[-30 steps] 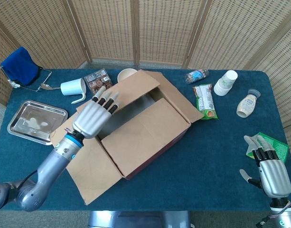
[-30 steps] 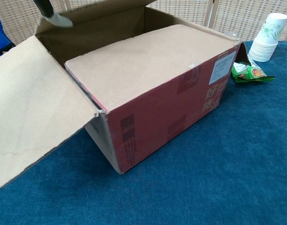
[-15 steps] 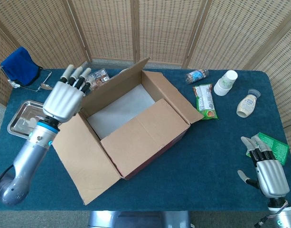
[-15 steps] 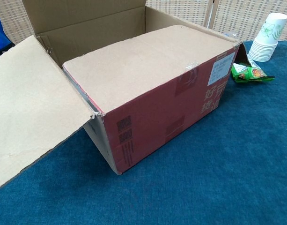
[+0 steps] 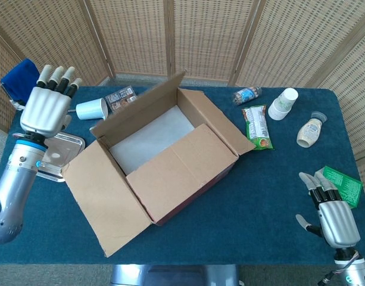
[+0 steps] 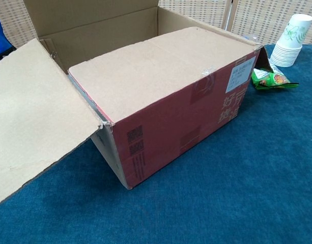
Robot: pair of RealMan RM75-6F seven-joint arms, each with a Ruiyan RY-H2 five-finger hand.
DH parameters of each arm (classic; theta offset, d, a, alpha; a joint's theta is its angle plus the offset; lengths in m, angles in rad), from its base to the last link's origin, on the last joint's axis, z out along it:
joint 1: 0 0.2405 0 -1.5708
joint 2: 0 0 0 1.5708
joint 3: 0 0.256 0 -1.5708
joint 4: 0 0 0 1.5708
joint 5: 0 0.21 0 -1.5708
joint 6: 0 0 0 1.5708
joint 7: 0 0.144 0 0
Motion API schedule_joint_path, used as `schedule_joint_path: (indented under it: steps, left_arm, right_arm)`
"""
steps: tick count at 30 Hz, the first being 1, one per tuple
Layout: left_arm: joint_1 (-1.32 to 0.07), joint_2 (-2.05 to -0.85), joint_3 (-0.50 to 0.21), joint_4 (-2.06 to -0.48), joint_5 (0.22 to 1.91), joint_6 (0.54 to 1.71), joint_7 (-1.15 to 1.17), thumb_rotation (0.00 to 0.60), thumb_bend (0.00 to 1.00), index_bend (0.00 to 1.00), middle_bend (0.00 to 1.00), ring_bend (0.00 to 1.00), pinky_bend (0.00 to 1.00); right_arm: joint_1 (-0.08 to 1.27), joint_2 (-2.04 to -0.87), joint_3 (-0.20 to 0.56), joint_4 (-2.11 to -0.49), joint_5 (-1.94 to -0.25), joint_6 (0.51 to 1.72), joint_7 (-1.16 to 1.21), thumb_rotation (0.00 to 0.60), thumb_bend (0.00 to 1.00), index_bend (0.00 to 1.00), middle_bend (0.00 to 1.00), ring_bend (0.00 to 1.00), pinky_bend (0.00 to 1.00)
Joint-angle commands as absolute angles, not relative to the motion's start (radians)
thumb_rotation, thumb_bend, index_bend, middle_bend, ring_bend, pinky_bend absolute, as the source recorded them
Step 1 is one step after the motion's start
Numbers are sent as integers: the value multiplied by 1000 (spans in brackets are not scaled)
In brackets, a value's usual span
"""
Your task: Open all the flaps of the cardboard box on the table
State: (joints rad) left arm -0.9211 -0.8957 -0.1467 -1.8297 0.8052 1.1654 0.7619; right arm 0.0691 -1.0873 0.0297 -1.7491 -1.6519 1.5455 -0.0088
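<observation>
A brown cardboard box (image 5: 164, 161) with red printed sides sits mid-surface on blue felt-like cloth (image 5: 277, 196). One flap still lies flat over its near half; the others stand open. The left hand (image 5: 46, 107), fingers straight and empty, has pulled back from the box toward a metal tray (image 5: 64, 149). The right hand (image 5: 334, 217) rests empty, fingers extended, far right.
</observation>
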Motion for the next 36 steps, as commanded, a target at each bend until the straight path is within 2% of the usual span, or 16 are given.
schedule_joint_path:
  steps: [1, 8, 17, 23, 28, 36]
  left_arm:
    - [-898, -936, -139, -1743, 799, 1141, 729, 600, 56, 129, 0, 0, 0]
    - [-875, -951, -161, -1707, 867, 1136, 646, 600, 56, 129, 0, 0, 0]
    - [-857, -869, -151, -1863, 1097, 1019, 479, 600, 54, 117, 0, 0, 0]
    - [-879, -898, -162, -1964, 1238, 987, 434, 600, 53, 117, 0, 0, 0]
    - [-918, -952, -174, -2008, 1248, 962, 503, 600, 53, 116, 0, 0, 0]
    - [-973, -1071, -167, -1992, 1156, 933, 638, 600, 53, 113, 0, 0, 0]
  right_arm:
    - [69, -1088, 28, -1749, -1653, 1545, -12, 600, 189, 55, 135, 0, 155]
    - [72, -1092, 29, -1749, -1646, 1536, -17, 600, 189, 55, 135, 0, 155]
    - [76, -1091, 29, -1748, -1644, 1530, -9, 600, 190, 55, 135, 0, 155]
    - [76, -1087, 28, -1748, -1645, 1533, 2, 600, 191, 56, 135, 0, 155]
    - [77, -1085, 27, -1747, -1647, 1532, 7, 600, 189, 55, 135, 0, 155]
    - [75, -1078, 27, -1749, -1651, 1540, 24, 600, 189, 56, 135, 0, 155]
